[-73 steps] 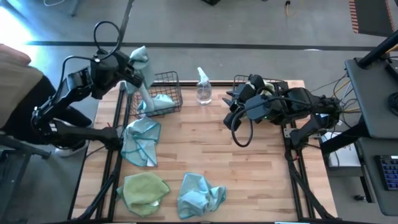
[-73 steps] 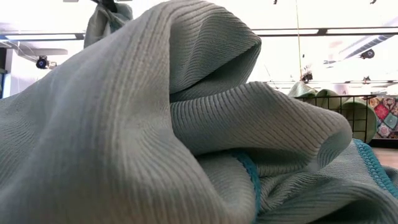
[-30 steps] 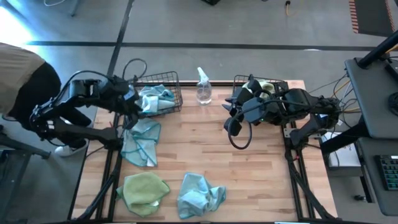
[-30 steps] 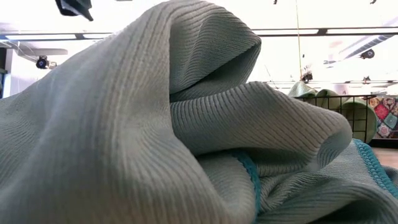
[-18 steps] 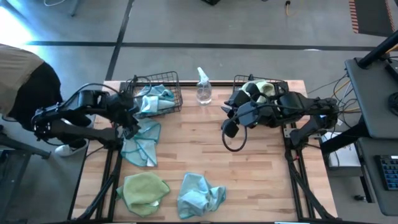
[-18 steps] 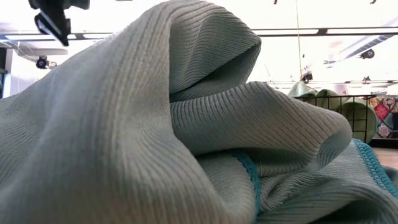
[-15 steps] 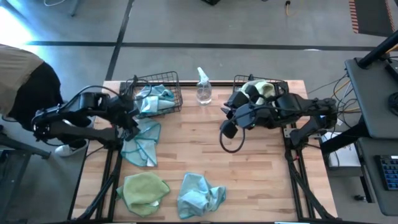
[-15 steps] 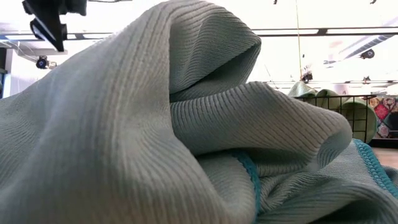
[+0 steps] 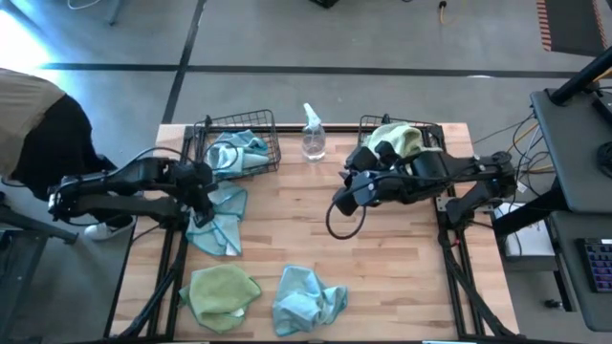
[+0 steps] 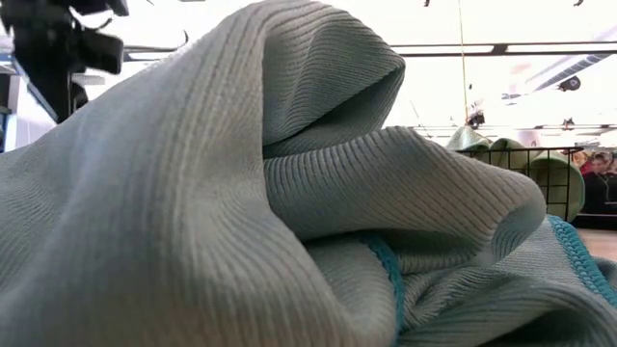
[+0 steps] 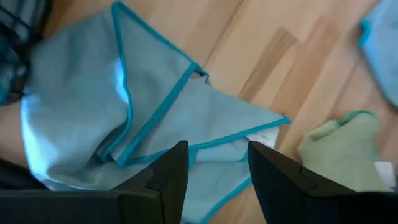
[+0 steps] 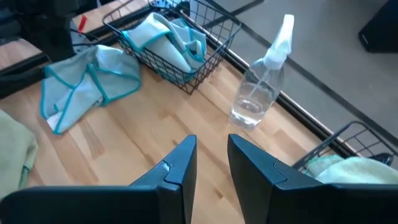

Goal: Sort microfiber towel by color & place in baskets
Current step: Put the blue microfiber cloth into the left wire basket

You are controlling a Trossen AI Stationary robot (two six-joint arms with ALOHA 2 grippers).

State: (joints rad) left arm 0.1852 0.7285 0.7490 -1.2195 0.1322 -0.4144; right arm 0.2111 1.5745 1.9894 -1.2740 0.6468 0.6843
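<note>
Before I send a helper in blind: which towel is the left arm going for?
Find the left wire basket. Just in front of it a light blue towel lies on the wood, under the open left gripper. The other loose blue towel lies at the front edge.

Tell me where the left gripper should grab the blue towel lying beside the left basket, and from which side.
Grip the blue towel on its raised, doubled fold with the teal hem, coming straight down from above. It lies crumpled and mostly flat on the wood, so only the bunched ridge gives the fingers something to pinch. The left gripper, open, hovers over it.
</note>
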